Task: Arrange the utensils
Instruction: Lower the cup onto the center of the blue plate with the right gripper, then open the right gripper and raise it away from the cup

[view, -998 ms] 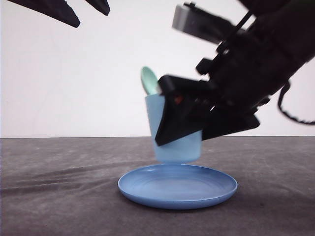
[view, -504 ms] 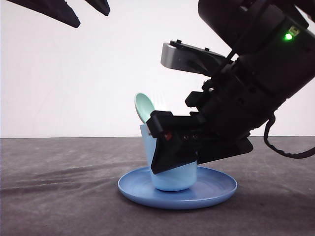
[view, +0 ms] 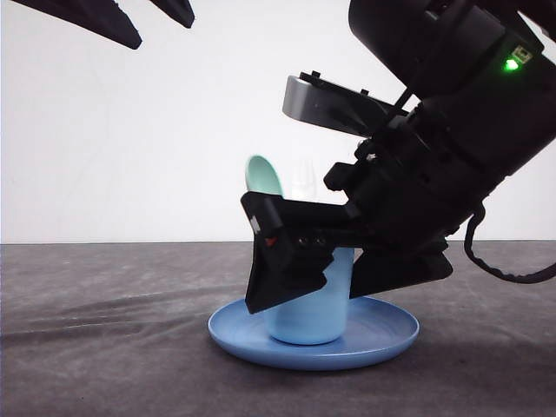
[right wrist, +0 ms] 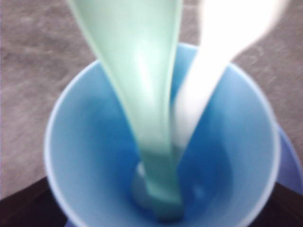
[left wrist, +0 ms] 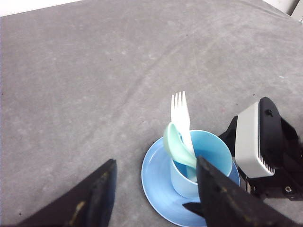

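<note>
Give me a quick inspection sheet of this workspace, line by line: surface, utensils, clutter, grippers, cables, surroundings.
Surface: grey mottled table.
Job's things: fork and spoon stand in the cup, which sits on the plate.
Clutter: nothing seen.
Grippers: right gripper open around the cup; left gripper open, raised, holding nothing.
Cables: black cable looped beside the right arm.
Surroundings: plain white wall.

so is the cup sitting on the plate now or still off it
Touching. The front view shows the cup with its base resting in the plate, no gap beneath it. It stands between the fingers of the right gripper.
</note>
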